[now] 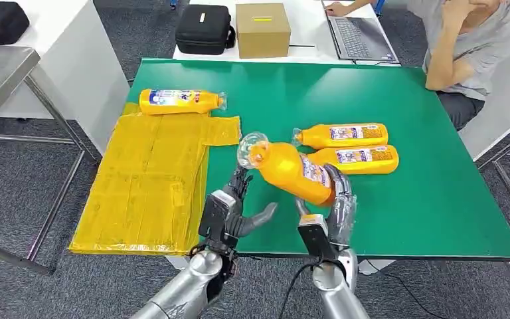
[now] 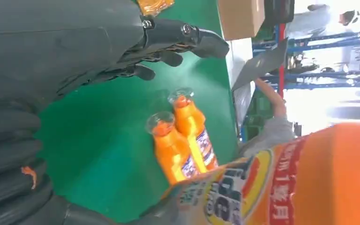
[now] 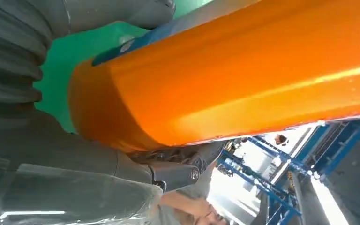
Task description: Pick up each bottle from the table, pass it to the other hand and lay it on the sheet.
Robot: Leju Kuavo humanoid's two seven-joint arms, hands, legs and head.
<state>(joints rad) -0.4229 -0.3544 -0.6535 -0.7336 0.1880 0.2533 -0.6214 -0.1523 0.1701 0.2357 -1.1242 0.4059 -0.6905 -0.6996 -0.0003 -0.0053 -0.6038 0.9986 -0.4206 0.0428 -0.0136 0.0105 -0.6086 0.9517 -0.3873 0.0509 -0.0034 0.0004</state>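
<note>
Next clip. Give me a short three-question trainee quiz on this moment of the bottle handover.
1. True or false: the right hand holds the lifted bottle.
2. How many bottles lie on the green table beyond the lifted one, off the yellow sheet? A) one B) two C) three
3. Fill in: the left hand is ____ and holds nothing.

Key
1. True: its fingers wrap the bottle's base end.
2. B: the two bottles lie side by side.
3. Open: its fingers are spread beside the lifted bottle's neck.

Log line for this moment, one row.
right robot hand: grips held bottle | left robot hand: open beside | table bottles: two | yellow sheet: one bottle
</note>
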